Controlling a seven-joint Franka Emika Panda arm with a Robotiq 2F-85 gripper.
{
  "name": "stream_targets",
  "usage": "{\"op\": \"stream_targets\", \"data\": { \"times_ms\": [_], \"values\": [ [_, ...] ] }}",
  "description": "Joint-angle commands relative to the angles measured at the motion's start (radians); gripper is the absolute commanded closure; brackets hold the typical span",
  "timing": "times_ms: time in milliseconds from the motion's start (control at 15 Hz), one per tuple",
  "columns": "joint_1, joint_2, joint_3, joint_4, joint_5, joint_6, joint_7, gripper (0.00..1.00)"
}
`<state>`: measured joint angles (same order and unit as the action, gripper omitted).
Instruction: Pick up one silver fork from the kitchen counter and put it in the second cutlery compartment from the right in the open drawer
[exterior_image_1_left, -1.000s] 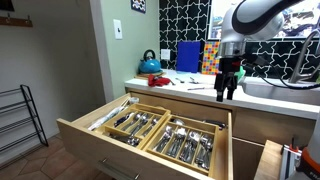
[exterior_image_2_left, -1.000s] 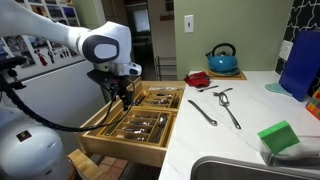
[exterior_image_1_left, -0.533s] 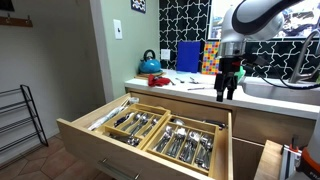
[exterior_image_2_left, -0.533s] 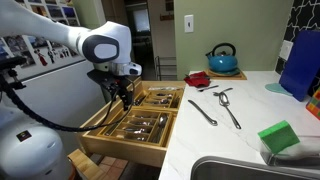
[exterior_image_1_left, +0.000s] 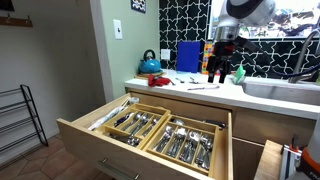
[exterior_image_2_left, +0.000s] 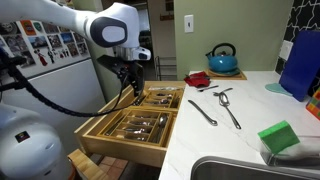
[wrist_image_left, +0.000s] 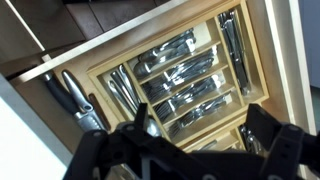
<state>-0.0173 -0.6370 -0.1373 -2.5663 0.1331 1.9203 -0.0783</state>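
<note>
Silver forks and other cutlery (exterior_image_2_left: 203, 110) lie on the pale kitchen counter (exterior_image_2_left: 250, 125), which also shows in an exterior view (exterior_image_1_left: 200, 93). The wide wooden drawer (exterior_image_1_left: 75, 132) is pulled out, with two divider trays of silver cutlery (exterior_image_1_left: 185, 140); it shows in both exterior views (exterior_image_2_left: 115, 145). My gripper (exterior_image_1_left: 222, 70) hangs open and empty above the drawer beside the counter edge (exterior_image_2_left: 133, 82). In the wrist view my open fingers (wrist_image_left: 200, 135) frame the narrow cutlery compartments (wrist_image_left: 190, 95) below.
A blue kettle (exterior_image_2_left: 222, 58) and a red cloth (exterior_image_2_left: 198, 79) sit at the back of the counter. A blue board (exterior_image_2_left: 300, 62), a green sponge (exterior_image_2_left: 280, 137) and the sink (exterior_image_2_left: 250, 170) are nearby. The wooden board of my base's stand is beside the drawer.
My arm has lifted. The gripper has risen higher above the drawer and shifted slightly toward the counter, still open and empty.
</note>
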Motion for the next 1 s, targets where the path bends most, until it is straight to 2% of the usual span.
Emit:
{"op": "stream_targets", "data": {
  "times_ms": [0,333,733,867,933],
  "values": [
    [-0.015,0.206,-0.048,0.254,-0.002,-0.086,-0.010,0.00],
    [-0.067,0.462,-0.012,0.523,-0.053,-0.048,0.075,0.00],
    [-0.079,0.725,-0.005,0.792,-0.162,-0.033,0.117,0.00],
    [-0.079,0.778,-0.006,0.847,-0.187,-0.004,0.118,0.00],
    [-0.079,0.719,-0.003,0.780,-0.159,-0.014,0.101,0.00]
  ]
}}
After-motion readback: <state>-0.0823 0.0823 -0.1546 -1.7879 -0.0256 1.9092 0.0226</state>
